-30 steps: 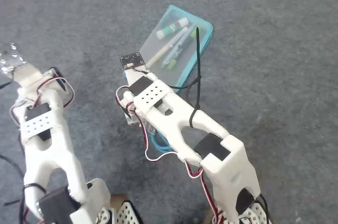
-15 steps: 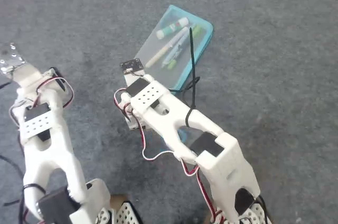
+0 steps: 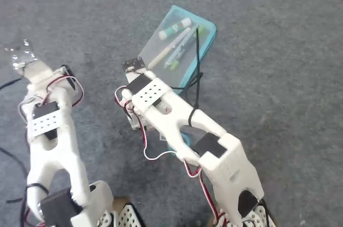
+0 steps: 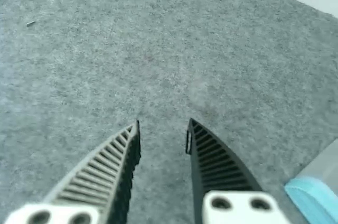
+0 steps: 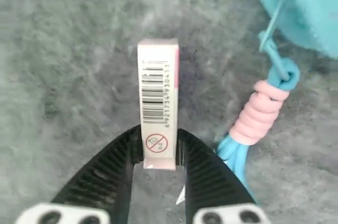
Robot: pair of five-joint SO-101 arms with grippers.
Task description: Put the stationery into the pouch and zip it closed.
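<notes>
Since the earlier frames, the left arm has shifted slightly toward the middle of the grey felt bench (image 3: pixel 278 104), and the right arm has eased back a little from the turquoise zip pouch with clear front (image 3: pixel 210 30). Right tool (image 5: pixel 158 131): clamped on a small white barcoded box (image 5: pixel 157 81), held low beside the pouch's near end, probably ready for insertion. Left tool (image 4: pixel 163 124): jaws apart, empty, over bare bench. Pens (image 3: pixel 174 29) lie inside the pouch.
</notes>
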